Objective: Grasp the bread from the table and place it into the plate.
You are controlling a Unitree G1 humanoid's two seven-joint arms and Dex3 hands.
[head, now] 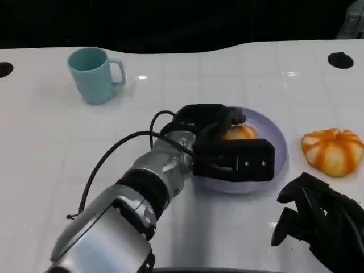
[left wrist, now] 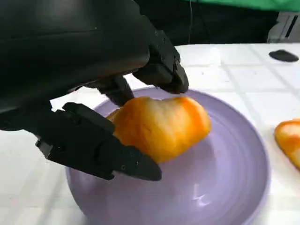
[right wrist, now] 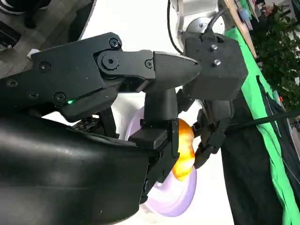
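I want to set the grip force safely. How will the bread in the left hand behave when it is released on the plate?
The bread looks soft and light, so the left hand holding it probably needs little force. Its rounded, glossy crust may let it rock or slide slightly on the smooth plate, though the raised rim should likely contain it.

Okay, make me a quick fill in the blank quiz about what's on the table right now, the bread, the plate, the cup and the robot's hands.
1. The left hand holds the bread over the ____ plate.
2. The teal cup stands upright with its ____ facing the plate's side.
3. The right hand holds ____.
4. Beside the plate, near the right hand, lies an orange and white ____-shaped bun.

Missing words: purple; handle; nothing; pumpkin
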